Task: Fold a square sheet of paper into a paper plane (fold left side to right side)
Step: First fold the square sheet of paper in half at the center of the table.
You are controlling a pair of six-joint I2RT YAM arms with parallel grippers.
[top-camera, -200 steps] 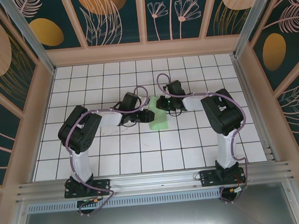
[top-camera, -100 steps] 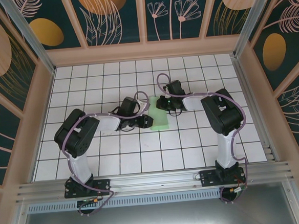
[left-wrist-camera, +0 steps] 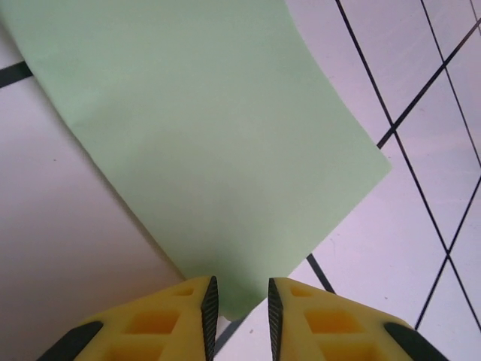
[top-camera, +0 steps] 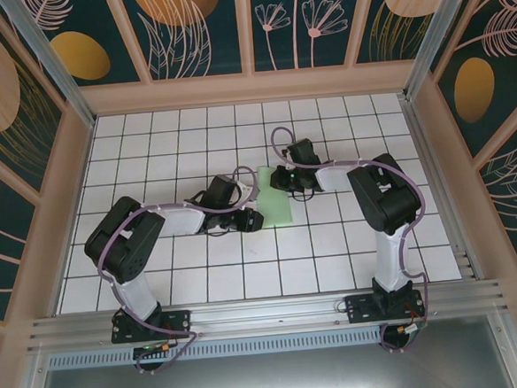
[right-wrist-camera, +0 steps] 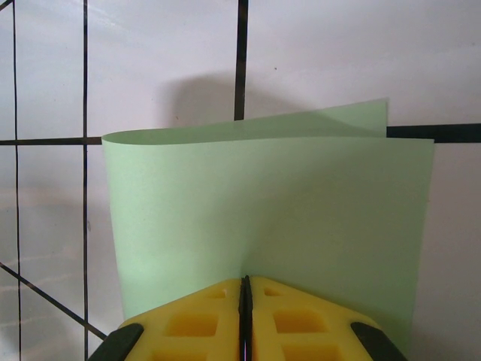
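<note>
The right tool (right-wrist-camera: 244, 280) is clenched on an edge of the folded-over square sheet of paper (right-wrist-camera: 270, 195), mid-desk (top-camera: 333, 242). The left tool (left-wrist-camera: 240, 282) stands slightly parted, apparently straddling the sheet's corner unpinched.

The sheet of paper (top-camera: 277, 210) is pale mint green and lies doubled over as a narrow upright strip just above the middle of the top view. In the right wrist view (right-wrist-camera: 270, 203) its two layers meet in a soft, rounded bend at the left, and their right edges are slightly offset. In the left wrist view (left-wrist-camera: 203, 150) it is smooth, with one corner pointing to the bottom of the frame.
</note>
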